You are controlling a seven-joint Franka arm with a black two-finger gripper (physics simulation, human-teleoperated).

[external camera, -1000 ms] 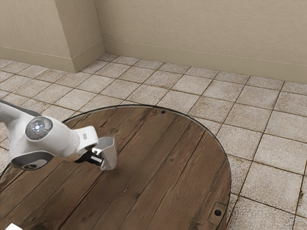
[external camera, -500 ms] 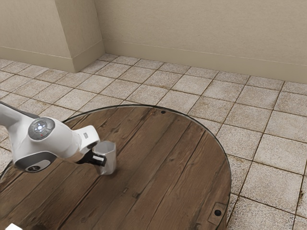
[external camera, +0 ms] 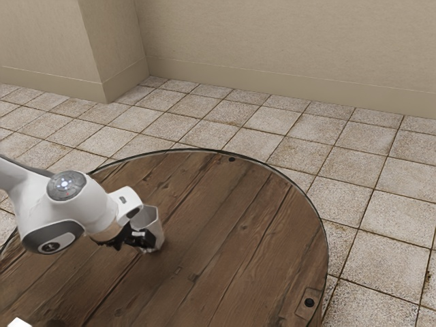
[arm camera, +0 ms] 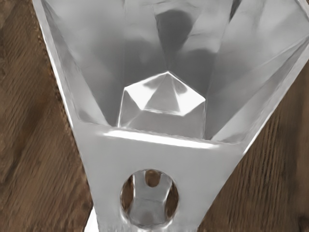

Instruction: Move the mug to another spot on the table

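While our arm reaches in from the exterior view's left, our gripper [external camera: 138, 240] hangs low over the round wooden table [external camera: 245, 231], close against the pale grey mug [external camera: 150, 227], and we cannot tell whether it grips the mug. The mug stands roughly upright on the table's side toward the exterior view's left. At the wrist we look down into it, its handle [arm camera: 193, 164] nearest our hand.

Round dark-wood table [external camera: 238, 231], grey mug [external camera: 150, 223] upright at the exterior view's left
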